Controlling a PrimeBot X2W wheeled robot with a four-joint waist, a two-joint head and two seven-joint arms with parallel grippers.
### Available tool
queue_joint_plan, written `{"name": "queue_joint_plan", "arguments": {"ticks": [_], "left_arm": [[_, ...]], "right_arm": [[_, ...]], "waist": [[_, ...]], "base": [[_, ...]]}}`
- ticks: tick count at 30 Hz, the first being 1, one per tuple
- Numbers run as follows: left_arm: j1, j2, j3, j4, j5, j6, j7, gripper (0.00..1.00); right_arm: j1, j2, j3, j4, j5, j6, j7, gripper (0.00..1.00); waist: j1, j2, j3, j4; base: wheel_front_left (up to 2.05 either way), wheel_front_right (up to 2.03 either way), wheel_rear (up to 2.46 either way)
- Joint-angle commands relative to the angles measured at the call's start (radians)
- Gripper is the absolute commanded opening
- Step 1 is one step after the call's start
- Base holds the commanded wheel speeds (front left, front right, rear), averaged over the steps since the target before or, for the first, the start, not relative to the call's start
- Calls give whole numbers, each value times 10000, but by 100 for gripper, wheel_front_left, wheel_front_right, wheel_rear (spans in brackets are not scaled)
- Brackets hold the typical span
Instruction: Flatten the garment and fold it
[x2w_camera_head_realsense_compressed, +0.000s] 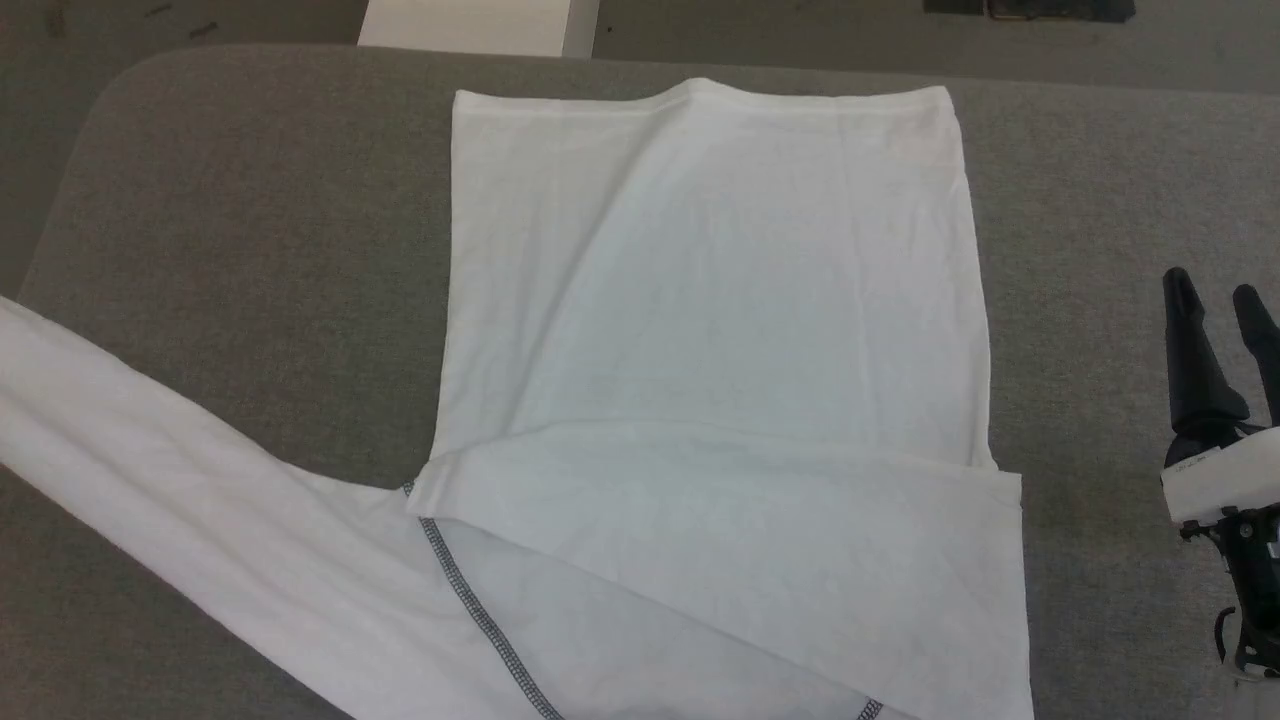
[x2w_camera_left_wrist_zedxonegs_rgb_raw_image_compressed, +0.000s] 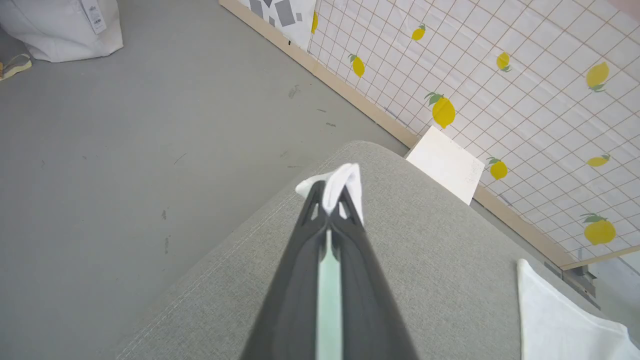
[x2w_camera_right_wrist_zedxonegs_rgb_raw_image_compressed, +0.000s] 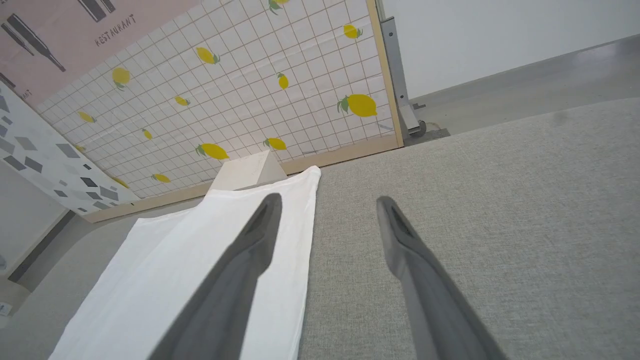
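The shirt (x2w_camera_head_realsense_compressed: 715, 300) lies spread on a grey padded table (x2w_camera_head_realsense_compressed: 250, 250), hem at the far side. A layer of its cloth is folded across the near part, and a dark zigzag seam (x2w_camera_head_realsense_compressed: 480, 610) shows below that fold. One sleeve (x2w_camera_head_realsense_compressed: 150, 450) runs out from the shirt's left side, slanting off towards the table's left edge.

Just beyond the shirt's hem, past the table's far edge, stands a white box (x2w_camera_head_realsense_compressed: 480, 25); what is in it cannot be told. Behind the box, farther from the shirt, is a tiled panel printed with lemons (x2w_camera_left_wrist_zedxonegs_rgb_raw_image_compressed: 500, 100). Well off to the shirt's left, on the grey floor (x2w_camera_left_wrist_zedxonegs_rgb_raw_image_compressed: 150, 125), sits a white bag (x2w_camera_left_wrist_zedxonegs_rgb_raw_image_compressed: 60, 30), contents hidden.

The left gripper (x2w_camera_left_wrist_zedxonegs_rgb_raw_image_compressed: 332, 195) is clamped on a bunch of the white cloth above the table's rounded corner. The right gripper (x2w_camera_head_realsense_compressed: 1212, 285) is just right of the shirt, fingers spread wide, holding nothing, over bare table.
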Motion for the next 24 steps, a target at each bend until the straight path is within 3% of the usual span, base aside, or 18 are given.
{"name": "queue_joint_plan", "arguments": {"ticks": [1,5,9,14,20,24], "left_arm": [[156,-165,5,-220,-226,17,80,0],[205,-791,-123,-1198,-871,-297,391,0],[62,-1870,-711,-2444,-1644,-579,829,0],[-102,-3209,-2087,-3740,-1973,-559,1417,0],[-542,-4927,-4086,-4105,-1620,-287,1549,0],[-536,-5481,-5533,-3730,-1357,-389,1339,0]], "right_arm": [[173,3,25,77,70,-13,-109,100],[322,3,-8,257,125,-13,-201,100],[549,3,-87,387,186,-13,-281,100],[695,3,-134,504,249,-13,-343,100],[775,3,0,622,353,-13,-415,100],[764,3,137,732,439,-13,-491,100]], "waist": [[1,0,-208,-59],[1,0,-547,-75],[1,0,-921,12],[1,0,-1207,32],[1,0,-1283,-219],[1,0,-1156,-612]], "base": [[0,0,0],[0,0,0],[0,0,0],[0,0,0],[0,0,0],[0,0,0]]}}
